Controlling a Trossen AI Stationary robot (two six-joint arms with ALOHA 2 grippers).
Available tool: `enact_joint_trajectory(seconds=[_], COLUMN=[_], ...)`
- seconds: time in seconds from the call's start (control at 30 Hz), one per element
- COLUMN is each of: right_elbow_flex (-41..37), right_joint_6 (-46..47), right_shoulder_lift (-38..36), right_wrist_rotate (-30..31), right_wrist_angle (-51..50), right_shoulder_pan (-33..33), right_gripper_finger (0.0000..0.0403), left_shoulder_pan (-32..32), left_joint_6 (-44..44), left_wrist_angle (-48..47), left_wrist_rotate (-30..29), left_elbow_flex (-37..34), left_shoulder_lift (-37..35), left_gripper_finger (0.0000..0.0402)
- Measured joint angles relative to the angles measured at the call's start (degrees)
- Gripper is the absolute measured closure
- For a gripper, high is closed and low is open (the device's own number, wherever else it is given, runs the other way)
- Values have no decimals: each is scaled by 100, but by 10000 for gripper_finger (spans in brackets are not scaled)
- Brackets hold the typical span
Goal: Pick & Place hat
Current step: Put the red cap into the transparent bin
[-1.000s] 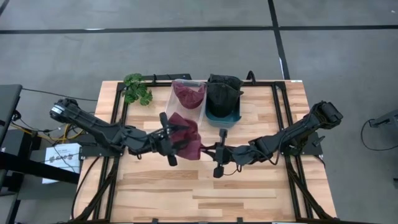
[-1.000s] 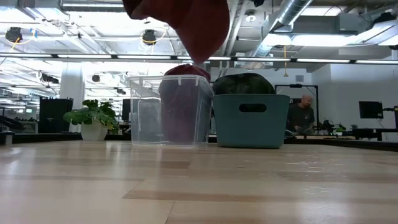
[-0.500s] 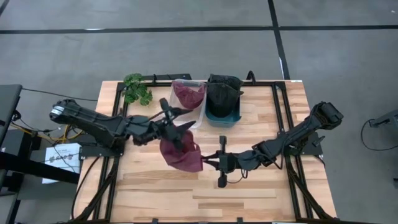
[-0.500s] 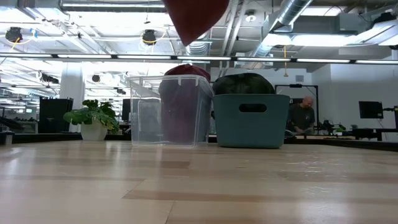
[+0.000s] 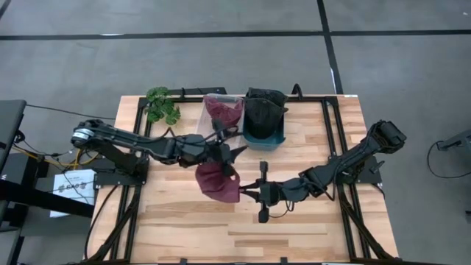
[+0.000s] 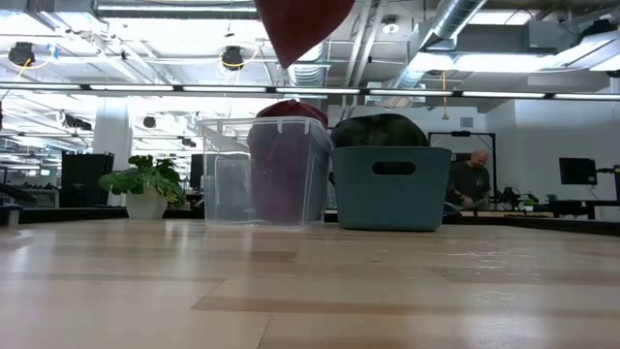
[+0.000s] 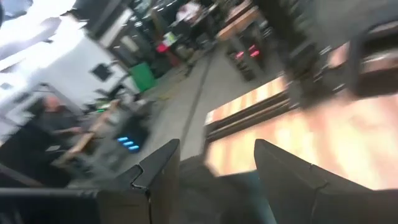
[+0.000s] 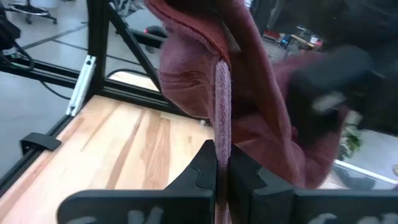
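High view: my right end effector was pinched shut on the edge of the maroon hat, which hung above the middle of the tabletop; my left end effector was half open, empty, just beside the hat and in front of the clear bin and teal bin. A potted plant stood at the far left corner

Low view: only the hat's lower part showed at the top edge, well above the wood; the clear bin held another maroon hat, the teal bin a dark one. A person sat far behind

Left wrist view: my fingers stood apart with nothing between them

Right wrist view: my fingers were closed on a fold of the hat
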Motion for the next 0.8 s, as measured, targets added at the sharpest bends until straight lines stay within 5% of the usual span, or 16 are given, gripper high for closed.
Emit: enact_joint_trajectory(seconds=[0.37, 0.8], right_elbow_flex=[2, 2], right_joint_6=[-37, 94], right_shoulder_lift=[0, 0], right_wrist_rotate=[733, 734], right_wrist_angle=[-145, -122], right_shoulder_pan=[0, 4], right_gripper_finger=[401, 401], left_shoulder_pan=[-72, -487], left_joint_6=[-1935, -1765], left_wrist_angle=[-257, -406], left_wrist_rotate=[1889, 1920], left_elbow_flex=[-4, -4], left_shoulder_lift=[-432, -1812], left_gripper_finger=[197, 197])
